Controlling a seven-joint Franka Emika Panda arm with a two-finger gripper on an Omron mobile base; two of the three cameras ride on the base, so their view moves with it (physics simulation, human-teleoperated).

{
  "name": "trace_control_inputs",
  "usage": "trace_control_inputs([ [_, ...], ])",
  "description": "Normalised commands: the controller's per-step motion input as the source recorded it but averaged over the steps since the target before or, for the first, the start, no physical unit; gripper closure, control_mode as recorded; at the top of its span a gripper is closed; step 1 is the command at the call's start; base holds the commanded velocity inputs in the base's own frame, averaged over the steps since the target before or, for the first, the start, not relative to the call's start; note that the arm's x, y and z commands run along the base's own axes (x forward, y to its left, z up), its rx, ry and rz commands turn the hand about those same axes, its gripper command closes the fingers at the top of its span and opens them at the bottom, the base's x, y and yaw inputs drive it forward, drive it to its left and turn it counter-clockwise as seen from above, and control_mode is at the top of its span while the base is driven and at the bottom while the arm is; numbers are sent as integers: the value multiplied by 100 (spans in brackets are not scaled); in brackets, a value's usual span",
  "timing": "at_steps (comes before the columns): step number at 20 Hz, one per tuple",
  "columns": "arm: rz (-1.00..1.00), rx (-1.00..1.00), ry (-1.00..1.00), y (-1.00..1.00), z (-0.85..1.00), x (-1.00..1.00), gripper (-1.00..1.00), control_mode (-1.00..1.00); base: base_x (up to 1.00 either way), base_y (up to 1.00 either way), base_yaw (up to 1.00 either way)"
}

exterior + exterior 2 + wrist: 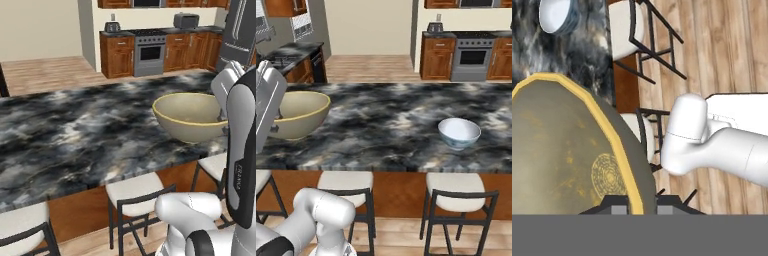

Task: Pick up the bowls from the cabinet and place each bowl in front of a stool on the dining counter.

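Pincer (636, 202) pinching rim of olive-beige bowl (562, 150), carried above dining counter (75, 135) toward unserved stool (643, 140) beneath; white patterned bowl (557, 16) far ahead, already set.

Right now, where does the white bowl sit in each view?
Left base view: not in it.
Right base view: white bowl right of centre on the counter, above the right stool.
Hand view: top left corner.
Shared landmark: olive bowl, held by the gripper.
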Motion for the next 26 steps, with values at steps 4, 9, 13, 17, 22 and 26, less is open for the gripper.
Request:
trace_control_inputs([
  [4, 0, 0, 0, 0, 0, 0, 100, 100, 45, 1, 10],
  [9, 0, 0, 0, 0, 0, 0, 100, 100, 33, 0, 7],
  [13, 0, 0, 0, 0, 0, 0, 100, 100, 37, -3, 12],
  [17, 0, 0, 0, 0, 0, 0, 100, 100, 32, -4, 24],
  [22, 0, 0, 0, 0, 0, 0, 100, 100, 35, 0, 24],
  [26, 22, 3, 2, -2, -19, 76, 100, -100, 0, 0, 0],
])
